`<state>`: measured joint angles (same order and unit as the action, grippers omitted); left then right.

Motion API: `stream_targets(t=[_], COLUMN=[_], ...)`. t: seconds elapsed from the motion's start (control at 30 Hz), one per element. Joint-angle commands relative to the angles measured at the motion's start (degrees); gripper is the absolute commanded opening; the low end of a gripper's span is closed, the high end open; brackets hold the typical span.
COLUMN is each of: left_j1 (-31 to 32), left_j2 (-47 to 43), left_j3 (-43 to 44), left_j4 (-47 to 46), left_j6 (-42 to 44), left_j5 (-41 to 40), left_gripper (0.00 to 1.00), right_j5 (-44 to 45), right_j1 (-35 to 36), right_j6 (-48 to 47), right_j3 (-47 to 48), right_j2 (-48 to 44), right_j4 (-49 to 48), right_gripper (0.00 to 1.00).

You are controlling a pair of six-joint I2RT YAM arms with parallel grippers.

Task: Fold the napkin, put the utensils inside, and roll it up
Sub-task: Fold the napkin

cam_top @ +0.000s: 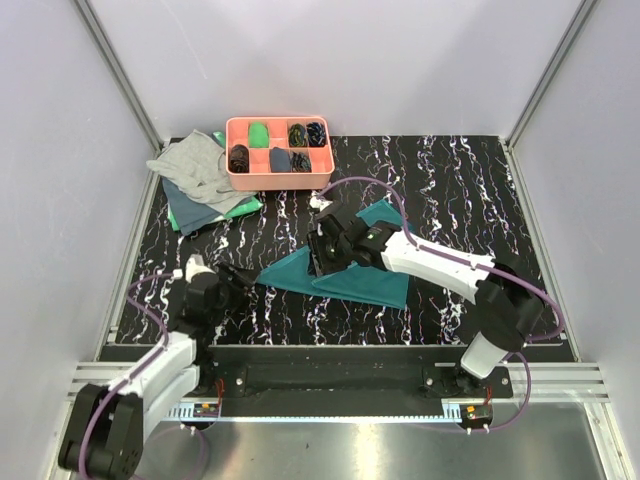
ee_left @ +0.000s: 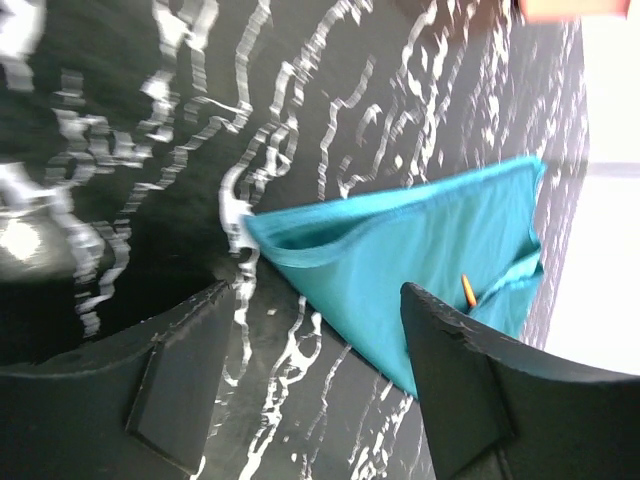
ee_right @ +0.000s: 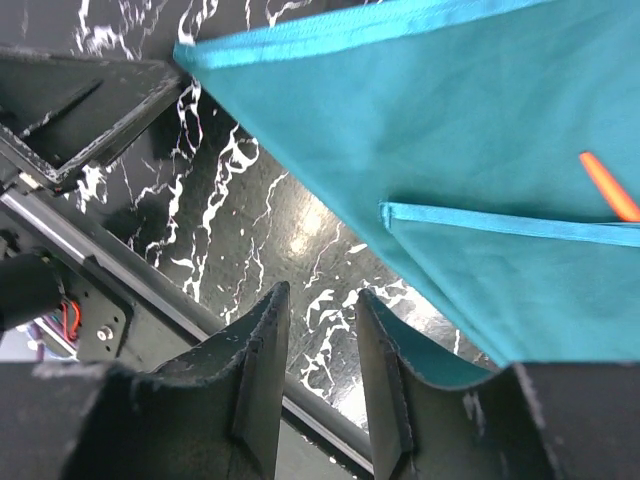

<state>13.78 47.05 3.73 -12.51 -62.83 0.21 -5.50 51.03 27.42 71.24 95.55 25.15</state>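
napkin (cam_top: pixel 365 285) folded, long axis L-R, tip left

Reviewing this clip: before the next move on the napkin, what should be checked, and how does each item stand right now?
1. Napkin folded: ok; it lies in flat layers on the table.
2. Fork inside: ok; only its orange tip shows at a fold.
3. Spoon inside: cannot tell; not visible.
4. Left fingers free: ok; apart, short of the napkin's corner, nothing between.
5. Right fingers free: ok; narrowly apart, bare table in the gap.
6. Napkin rolled: not ok; not yet rolled.
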Motion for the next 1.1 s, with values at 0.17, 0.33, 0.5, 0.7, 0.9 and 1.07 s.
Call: stream_targets(t=[0.17, 0.33, 0.5, 0.7, 0.9, 1.07], left_j1=[0.11, 0.11, 0.02, 0.11, 0.37, 0.72], left_j2=[-3.81, 3.22, 7.96, 11.05, 13.24, 17.37], left_j3=[-2.94, -1.0, -0.21, -0.12, 0.14, 0.67], left_j4=[3.03, -1.54, -5.23, -7.96, -10.16, -12.88], left_j6=[0.51, 1.39, 1.74, 2.1, 3.67, 4.99], left_j5=[-8.12, -7.24, -6.1, -4.25, -3.81, -2.5], left_gripper=[0.61, 0.56, 0.49, 0.41, 0.25, 0.01], right_j5=[-0.74, -1.27, -1.1, -0.92, -0.74, -0.74], right_j1=[-3.91, -4.44, -4.53, -5.15, -5.76, -6.9], right_j6=[0.7, 0.79, 1.23, 1.32, 1.23, 1.58], right_j3=[-0.4, 0.3, -0.14, -0.75, -1.02, -1.54], right_j2=[-3.09, -3.52, -4.49, -5.28, -5.64, -6.07], right_j4=[0.61, 0.43, 0.34, 0.25, 0.25, -0.01], right_gripper=[0.39, 0.38, 0.38, 0.38, 0.38, 0.38])
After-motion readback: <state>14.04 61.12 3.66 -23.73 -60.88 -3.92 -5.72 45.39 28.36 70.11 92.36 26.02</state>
